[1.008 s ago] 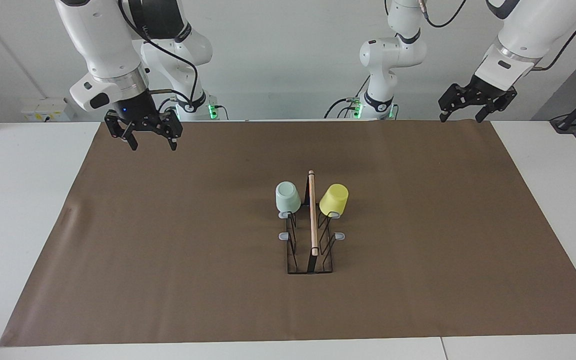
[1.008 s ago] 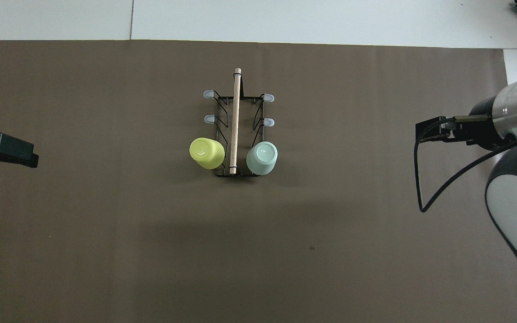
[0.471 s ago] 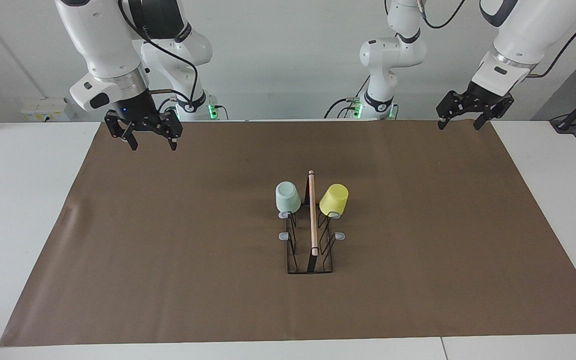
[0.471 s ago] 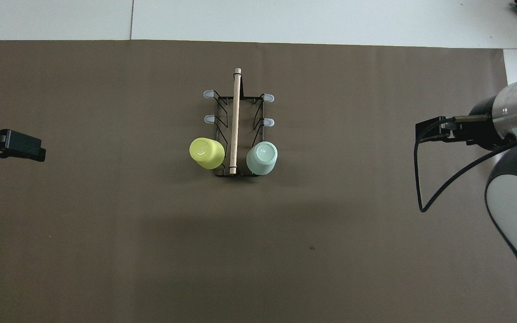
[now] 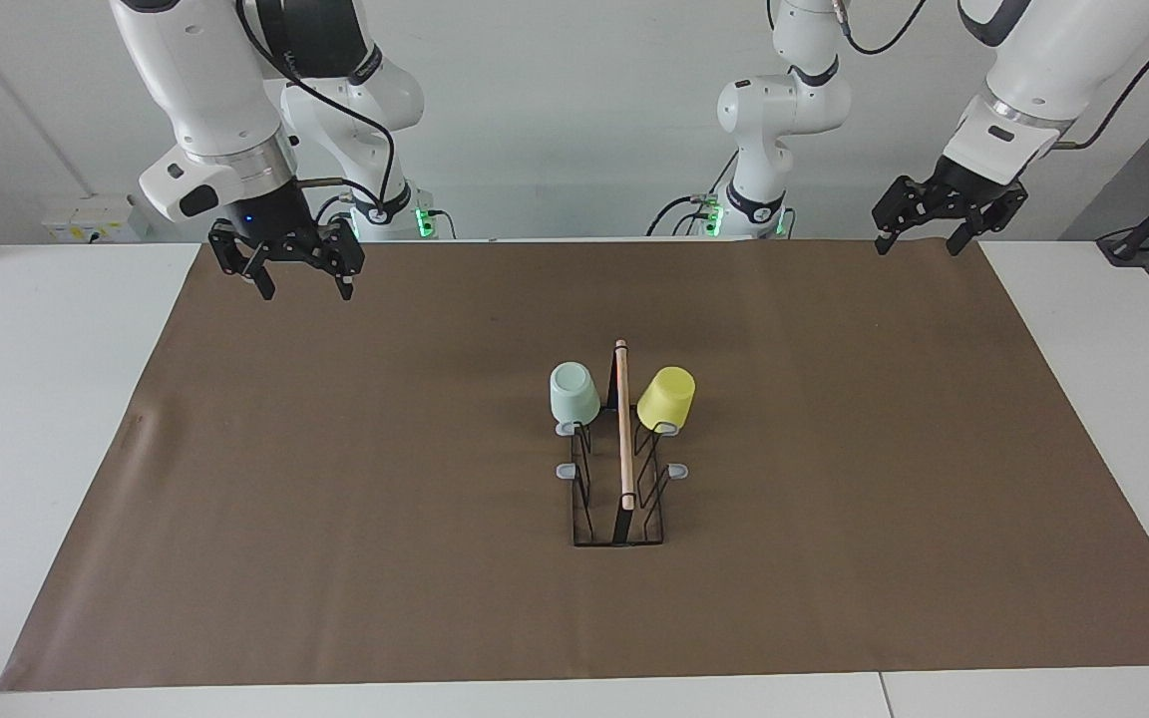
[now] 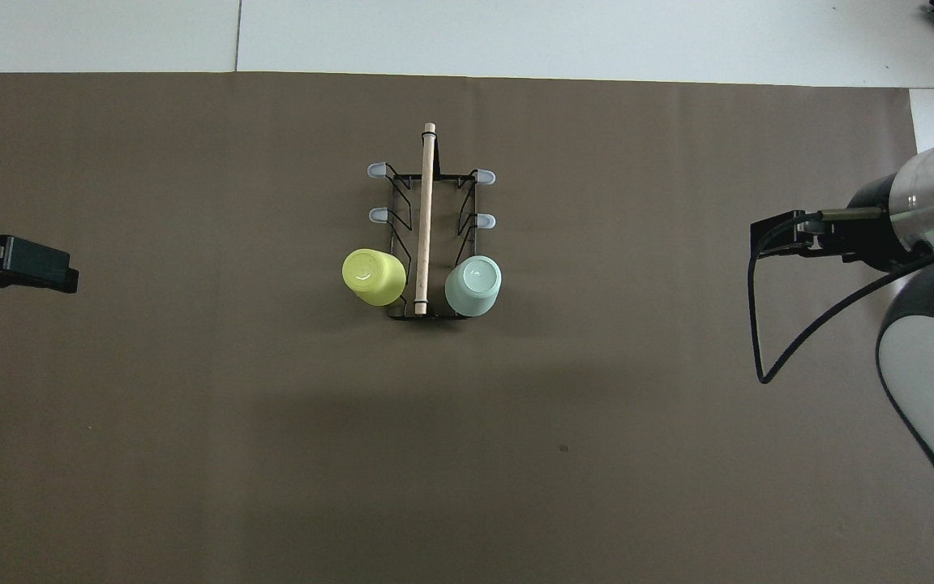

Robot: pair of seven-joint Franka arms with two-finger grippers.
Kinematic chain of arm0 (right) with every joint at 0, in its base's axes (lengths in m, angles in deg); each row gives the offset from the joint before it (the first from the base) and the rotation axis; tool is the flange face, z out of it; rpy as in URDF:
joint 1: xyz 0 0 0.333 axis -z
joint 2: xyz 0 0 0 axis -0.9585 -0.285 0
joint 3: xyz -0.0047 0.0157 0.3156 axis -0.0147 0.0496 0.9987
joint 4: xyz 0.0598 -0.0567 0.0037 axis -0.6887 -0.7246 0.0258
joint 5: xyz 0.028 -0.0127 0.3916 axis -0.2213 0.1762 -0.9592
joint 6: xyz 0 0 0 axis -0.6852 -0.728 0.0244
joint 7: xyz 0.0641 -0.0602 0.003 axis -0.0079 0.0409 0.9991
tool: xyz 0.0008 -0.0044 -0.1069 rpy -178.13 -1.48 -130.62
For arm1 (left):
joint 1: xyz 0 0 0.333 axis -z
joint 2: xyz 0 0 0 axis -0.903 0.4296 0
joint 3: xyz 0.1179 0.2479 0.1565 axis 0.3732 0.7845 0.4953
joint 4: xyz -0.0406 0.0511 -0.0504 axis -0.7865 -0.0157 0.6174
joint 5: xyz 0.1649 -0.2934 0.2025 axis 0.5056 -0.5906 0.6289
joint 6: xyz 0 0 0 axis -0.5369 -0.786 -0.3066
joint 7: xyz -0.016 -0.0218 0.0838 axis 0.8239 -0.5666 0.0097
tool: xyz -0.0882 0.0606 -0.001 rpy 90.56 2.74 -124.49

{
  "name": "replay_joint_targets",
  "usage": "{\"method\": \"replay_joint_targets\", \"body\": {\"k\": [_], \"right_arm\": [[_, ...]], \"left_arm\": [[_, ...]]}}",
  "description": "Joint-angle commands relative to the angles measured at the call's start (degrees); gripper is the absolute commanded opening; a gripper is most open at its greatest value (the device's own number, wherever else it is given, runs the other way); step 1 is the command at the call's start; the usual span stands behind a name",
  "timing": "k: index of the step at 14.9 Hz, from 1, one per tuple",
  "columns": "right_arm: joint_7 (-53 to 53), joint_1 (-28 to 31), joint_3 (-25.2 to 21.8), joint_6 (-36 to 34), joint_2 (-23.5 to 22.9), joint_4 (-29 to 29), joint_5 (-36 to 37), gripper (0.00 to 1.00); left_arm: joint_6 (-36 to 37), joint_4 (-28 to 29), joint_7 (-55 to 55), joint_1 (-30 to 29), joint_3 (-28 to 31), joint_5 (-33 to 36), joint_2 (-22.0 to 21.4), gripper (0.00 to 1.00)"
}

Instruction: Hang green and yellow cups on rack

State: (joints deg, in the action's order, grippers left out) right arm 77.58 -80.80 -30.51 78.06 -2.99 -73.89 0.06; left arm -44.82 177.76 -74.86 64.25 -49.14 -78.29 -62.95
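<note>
Both cups were on the rack (image 5: 620, 469), which sat centre frame on the brown mat (image 5: 335, 499) in both views. Green cup (image 5: 574, 393) hung upside down on the prong pair nearest the robots, on the side toward the right arm's end of the table; in the facing view it sat just below frame centre. Yellow cup (image 5: 666, 399) hung upside down and slightly tilted on the matching prong on the side toward the left arm's end. The wooden rod (image 5: 622, 424) ran between them along the rack top; neither cup visibly touched it. The four remaining grey-tipped prongs (image 6: 376, 170) were bare.

Right gripper (image 5: 300, 284) hovered at upper left of the facing view, over the mat's corner at the robots' edge, fingers spread wide, holding nothing. Left gripper (image 5: 922, 242) hovered at upper right of the facing view, over the mat's robot-side edge, fingers apart, empty. Both were well clear of the rack. In the overhead view the left gripper (image 6: 13, 264) showed at the mid-left edge, and the right gripper (image 6: 791, 235) at mid-right.
</note>
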Motion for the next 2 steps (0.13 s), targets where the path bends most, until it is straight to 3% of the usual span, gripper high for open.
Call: {"method": "replay_joint_targets", "body": {"k": [1,2], "right_arm": [[-0.42,0.32,0.15,0.14,0.64,-0.69,-1.17,1.0],[-0.42,0.32,0.15,0.14,0.64,-0.69,-1.17,1.0]], "left_arm": [[0.78,1.18,-1.0,0.22,0.42,-0.59,-1.49,1.0],[0.78,1.18,-1.0,0.3,0.42,-0.59,-1.58,1.0]]}}
